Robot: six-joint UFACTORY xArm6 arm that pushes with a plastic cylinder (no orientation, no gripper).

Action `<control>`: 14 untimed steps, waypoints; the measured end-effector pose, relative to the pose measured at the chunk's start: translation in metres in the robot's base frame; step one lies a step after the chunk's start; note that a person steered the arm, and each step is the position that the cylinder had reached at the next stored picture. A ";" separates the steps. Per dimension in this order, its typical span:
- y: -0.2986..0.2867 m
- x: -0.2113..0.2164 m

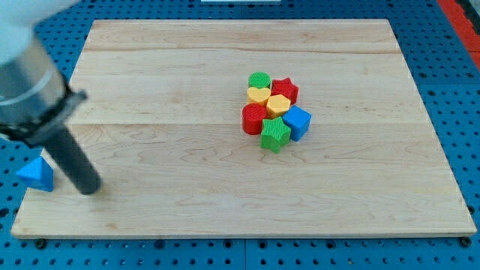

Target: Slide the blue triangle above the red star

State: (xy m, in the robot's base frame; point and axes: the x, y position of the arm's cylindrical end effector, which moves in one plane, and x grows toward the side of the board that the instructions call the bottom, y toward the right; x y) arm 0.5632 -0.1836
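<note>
Only the clustered blocks, right of centre on the board, obstruct passage.

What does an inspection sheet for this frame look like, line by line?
Surface: wooden board, pale, lying on blue pegboard.
Job's things: blue triangle at the board's left edge, near the view's bottom; red star in the cluster right of centre.
Clutter: green cylinder, yellow heart, yellow hexagon, red cylinder, green star, blue cube, packed together with the red star.
Claw: none; my tip sits just right of the blue triangle.
Cables: nothing seen.
Surroundings: red patch at the view's top right.
</note>
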 end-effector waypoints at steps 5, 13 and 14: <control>-0.110 -0.023; 0.098 -0.093; 0.120 -0.101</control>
State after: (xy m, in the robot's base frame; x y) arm 0.4618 -0.0631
